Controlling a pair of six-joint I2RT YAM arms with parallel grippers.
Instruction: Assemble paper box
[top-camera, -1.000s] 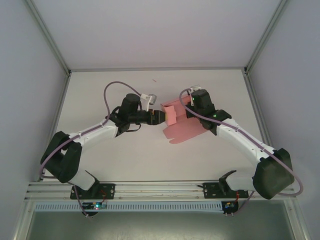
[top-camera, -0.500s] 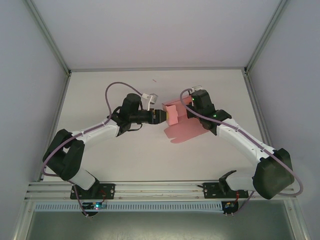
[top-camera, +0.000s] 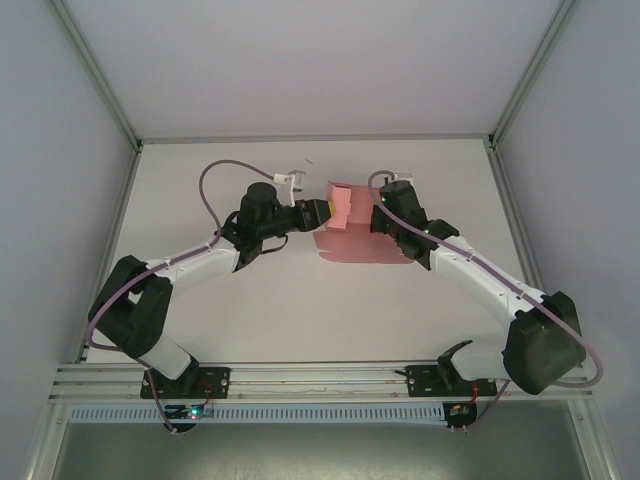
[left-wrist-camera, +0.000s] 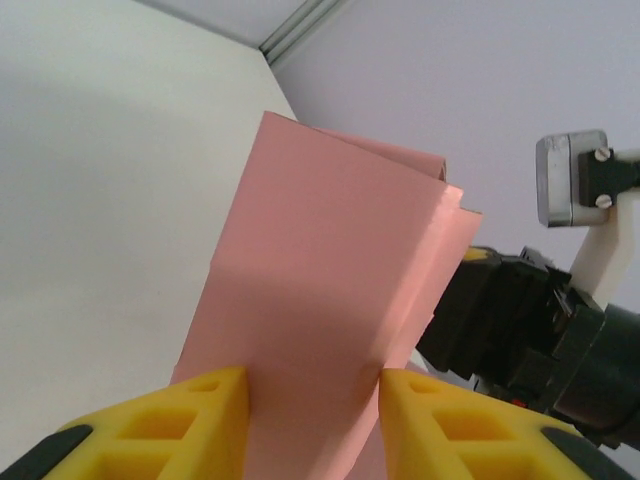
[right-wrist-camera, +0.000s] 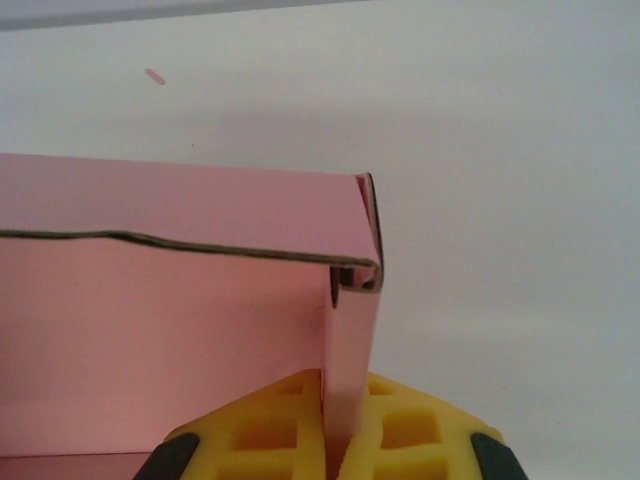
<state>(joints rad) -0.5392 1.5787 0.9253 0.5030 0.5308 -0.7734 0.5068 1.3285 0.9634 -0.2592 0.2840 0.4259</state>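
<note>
The paper box (top-camera: 352, 228) sits far out over the white counter (top-camera: 300, 310), between the two tools. The left tool (top-camera: 318, 212) meets its left end and the right tool (top-camera: 379, 220) its right end.

The box is thin, plain pink card with a matt face, and it is only partly folded. A broad panel spreads low toward the near side, while a back wall and end flaps stand up along sharp creases. The cut edges show darker.

In the right wrist view, the yellow ribbed fingers (right-wrist-camera: 420, 425) are pressed together on one upright end flap, which runs straight down between them at the box's corner.

In the left wrist view, a wide pink panel crosses the gap between that tool's yellow fingers (left-wrist-camera: 200, 415). They stand part-way apart, and whether they press on the card cannot be told.
</note>
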